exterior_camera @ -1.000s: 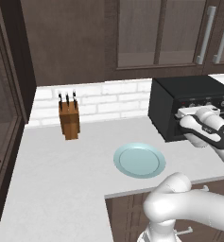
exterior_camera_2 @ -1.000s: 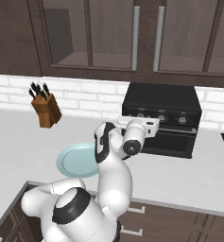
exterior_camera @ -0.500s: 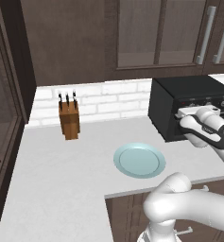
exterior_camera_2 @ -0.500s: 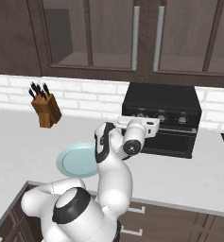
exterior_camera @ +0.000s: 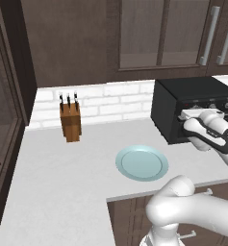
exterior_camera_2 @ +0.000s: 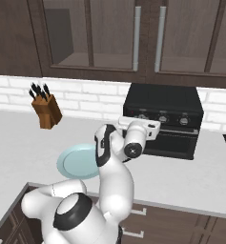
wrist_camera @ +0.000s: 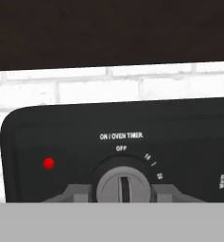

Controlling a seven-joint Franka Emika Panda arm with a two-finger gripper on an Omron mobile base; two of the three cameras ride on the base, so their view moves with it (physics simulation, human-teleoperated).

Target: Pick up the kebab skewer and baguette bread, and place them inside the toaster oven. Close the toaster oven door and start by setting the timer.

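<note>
1. Timer knob (wrist_camera: 122, 185), silver with a vertical slot, sits directly ahead of my claw (wrist_camera: 122, 193), under the label ON / OVEN TIMER and pointing at OFF; my two fingertips flank it, apparently clenched on it.
2. Toaster oven (exterior_camera_2: 162, 102) fills the space in front of my claw; its door (exterior_camera_2: 169, 141) appears shut, so I judge loading and closing done and only the timer turn left.
3. Red lamp (wrist_camera: 48, 163) lies left of my claw on the panel.
4. Plate (exterior_camera: 141, 163), bare, lies behind and below my claw; knife block (exterior_camera: 70, 121) stands farther off.
5. Skewer and baguette: presumably inside, hidden. A second dial is cut off at the right edge.
</note>
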